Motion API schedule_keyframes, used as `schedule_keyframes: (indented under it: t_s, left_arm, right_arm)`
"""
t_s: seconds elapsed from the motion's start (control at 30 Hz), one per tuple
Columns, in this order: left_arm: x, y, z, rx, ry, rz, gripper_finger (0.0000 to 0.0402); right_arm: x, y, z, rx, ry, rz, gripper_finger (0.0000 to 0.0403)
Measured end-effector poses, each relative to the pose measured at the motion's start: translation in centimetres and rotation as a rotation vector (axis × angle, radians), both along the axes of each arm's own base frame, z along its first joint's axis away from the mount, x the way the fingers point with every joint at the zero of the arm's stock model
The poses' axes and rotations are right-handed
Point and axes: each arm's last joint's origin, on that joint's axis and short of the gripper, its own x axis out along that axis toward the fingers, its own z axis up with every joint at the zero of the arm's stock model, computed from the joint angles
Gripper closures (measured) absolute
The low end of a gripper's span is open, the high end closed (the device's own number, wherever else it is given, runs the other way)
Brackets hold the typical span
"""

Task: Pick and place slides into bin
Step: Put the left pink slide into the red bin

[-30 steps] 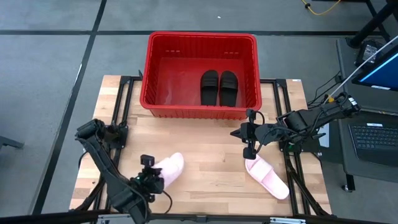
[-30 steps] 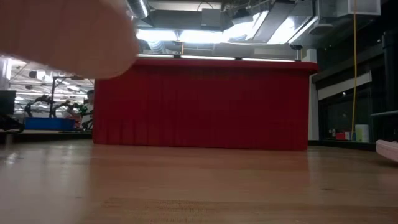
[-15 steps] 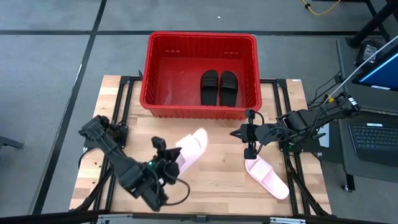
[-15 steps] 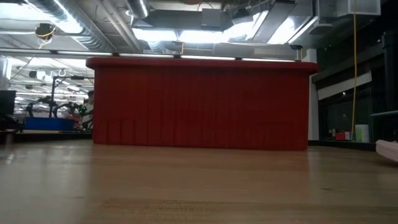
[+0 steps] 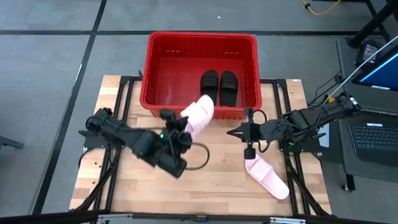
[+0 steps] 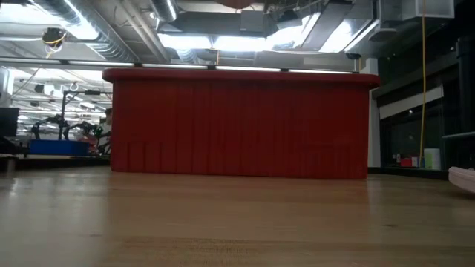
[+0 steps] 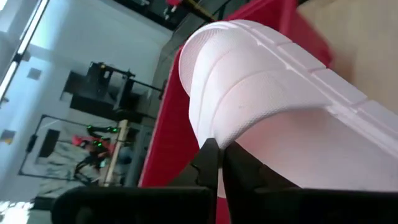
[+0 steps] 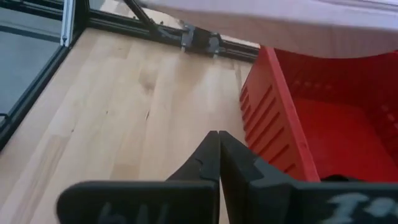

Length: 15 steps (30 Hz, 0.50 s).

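The red bin (image 5: 163, 81) stands at the table's far edge and holds two black slides (image 5: 219, 87) side by side on its floor. My left gripper (image 5: 180, 129) is shut on a pale pink slide (image 5: 198, 117), held in the air with its far end over the bin's near wall. The slide takes up the middle and right of the left wrist view (image 7: 280, 106). The second pale pink slide (image 5: 266, 176) lies sole-down on the table at the near right, also at the edge of the low view (image 6: 464, 178). My right gripper (image 5: 239, 132) is shut and empty, above the table near the bin's near right corner. My left gripper pinches the pink slide between its two fingers at the edge just below the strap's arch (image 7: 231, 138). The fingers slant up from the table's near left. The slide is lifted clear of the table and tilted, with its far end (image 5: 205, 103) above the bin's near rim.
Bare wooden table top (image 5: 211, 180) lies between the two arms. The left half of the bin's floor (image 5: 171, 84) is bare. A laptop (image 5: 373, 140) and cables sit beyond the table's right edge. The bin's near wall (image 6: 237, 122) spans the middle of the low view.
My left gripper has carried the pink slide up from the table's near left toward the far edge and the bin. The slide, first low near the front edge, is now lifted clear with its far end over the bin's near wall.
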Motion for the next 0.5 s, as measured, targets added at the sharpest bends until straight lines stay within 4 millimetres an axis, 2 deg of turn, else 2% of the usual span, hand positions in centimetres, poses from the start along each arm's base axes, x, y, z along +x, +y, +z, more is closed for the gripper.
schedule_keyframes:
  t_s: [0.3,0.5]
  left_arm:
    - [-1.4,5.9,3.1,0.018,0.013,0.111,0.0398]
    - [-1.7,8.7,3.9,0.023,0.008,0.192,0.0398]
  right_arm:
    - [-2.3,-2.2,2.2,-0.001,-0.09,-0.047,0.0399]
    - [-3.5,-4.0,3.2,-0.029,-0.128,-0.095,0.0399]
